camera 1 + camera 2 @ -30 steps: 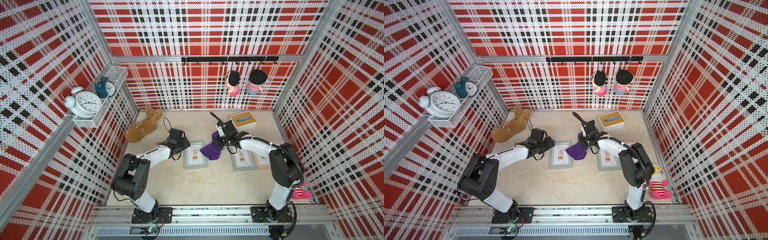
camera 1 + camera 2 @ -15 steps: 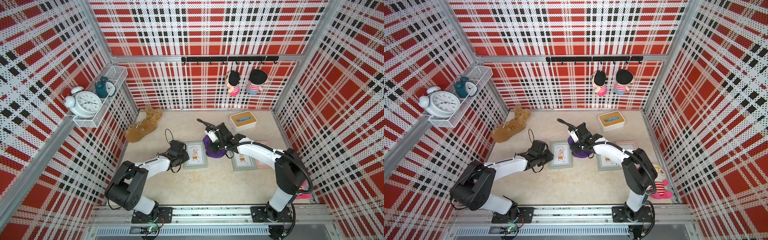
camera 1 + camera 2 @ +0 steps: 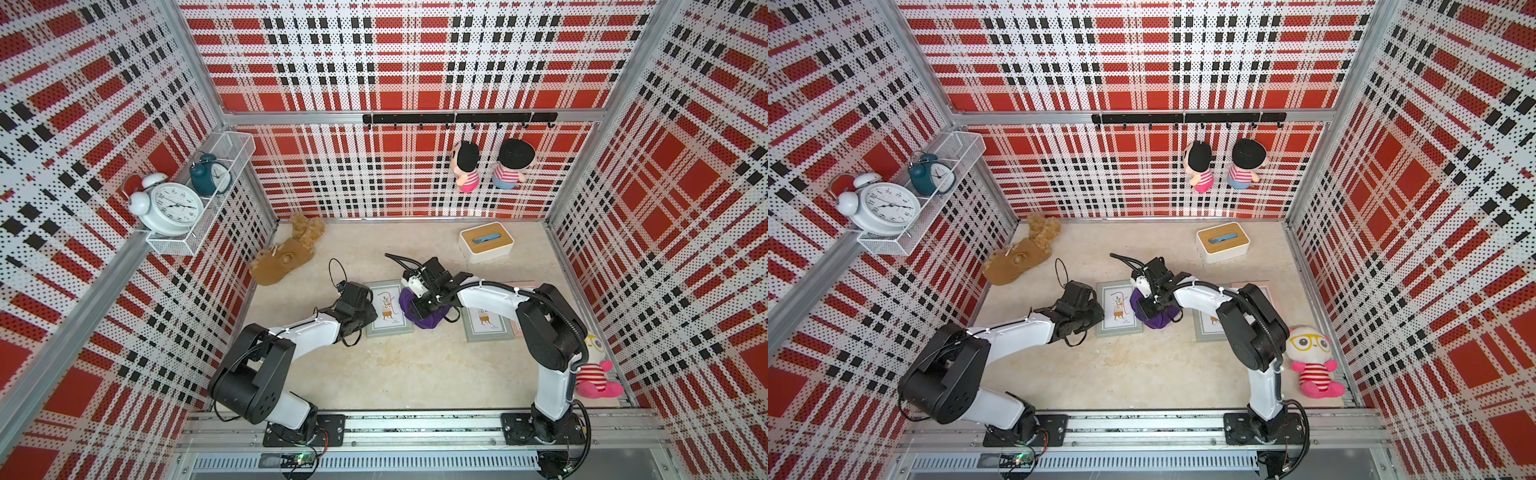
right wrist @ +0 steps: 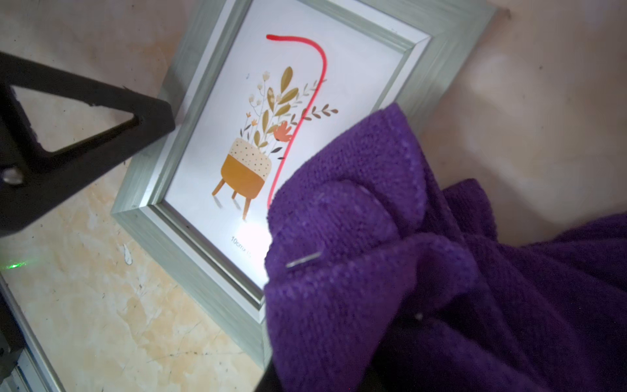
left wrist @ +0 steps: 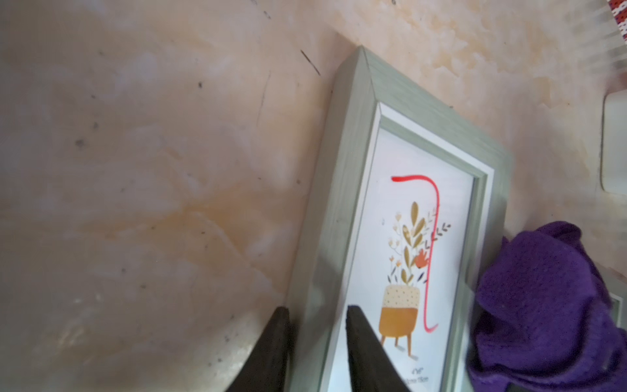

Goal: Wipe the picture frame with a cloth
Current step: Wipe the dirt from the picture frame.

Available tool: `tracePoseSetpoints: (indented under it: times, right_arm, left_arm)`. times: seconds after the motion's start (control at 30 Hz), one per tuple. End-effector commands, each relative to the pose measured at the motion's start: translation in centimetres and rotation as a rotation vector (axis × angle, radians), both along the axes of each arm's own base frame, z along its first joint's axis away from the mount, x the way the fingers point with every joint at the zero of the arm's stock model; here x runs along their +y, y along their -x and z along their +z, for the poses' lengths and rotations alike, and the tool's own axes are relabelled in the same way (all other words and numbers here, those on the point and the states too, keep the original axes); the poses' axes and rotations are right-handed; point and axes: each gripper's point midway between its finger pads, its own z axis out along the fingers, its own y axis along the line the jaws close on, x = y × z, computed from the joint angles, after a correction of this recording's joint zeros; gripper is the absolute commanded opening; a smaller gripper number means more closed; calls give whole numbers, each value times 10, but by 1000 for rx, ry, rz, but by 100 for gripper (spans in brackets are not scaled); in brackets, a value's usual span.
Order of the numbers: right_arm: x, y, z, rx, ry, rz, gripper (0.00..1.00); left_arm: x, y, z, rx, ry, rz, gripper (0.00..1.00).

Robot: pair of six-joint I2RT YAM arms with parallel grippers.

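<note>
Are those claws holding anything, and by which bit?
The right gripper holds the cloth by a bunched-up part. The left gripper straddles one side rail of the picture frame; a pinch cannot be told.

A lab booth: plaid pegboard walls and aluminium mounting rail.

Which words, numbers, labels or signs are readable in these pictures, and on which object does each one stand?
"10cm x 1": inside the picture frame, under the drawn plant pot, in the right wrist view; the cloth hides the rest.
Numerals on the white alarm clock dial: too small to read.
Numerals on the blue alarm clock dial: too small to read.
No other text can be read.
</note>
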Motion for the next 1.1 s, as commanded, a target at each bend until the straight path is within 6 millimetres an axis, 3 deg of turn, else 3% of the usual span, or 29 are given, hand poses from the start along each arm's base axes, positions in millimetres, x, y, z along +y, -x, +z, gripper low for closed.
tracePoseSetpoints:
  times: [0.0, 0.23, 0.47, 0.53, 0.63, 0.77, 0.87, 1.07]
  right_arm:
    - [-6, -22, -11, -21, 56, -29, 0]
    - [8, -54, 5, -67, -14, -52, 0]
    - [47, -41, 28, 16, -257, 18, 0]
    - [50, -40, 24, 29, -284, 10, 0]
    - [46, -49, 4, 56, -261, -45, 0]
    - [33, -63, -17, 94, -228, -147, 0]
    - [20, -47, -27, 136, -199, -166, 0]
    - [-18, 22, -45, 244, -187, -175, 0]
  left_arm:
    - [2, -2, -5, 13, -49, -23, 32]
    - [8, 2, -21, 55, -87, -10, 30]
    - [15, 8, -29, 84, -127, 1, 26]
    - [16, 8, -31, 89, -137, 0, 25]
    - [18, 10, -35, 97, -156, 0, 25]
    - [22, 14, -41, 118, -177, 16, 23]
    - [25, 19, -46, 144, -156, 66, 22]
    - [23, 24, -53, 157, -150, 94, 21]
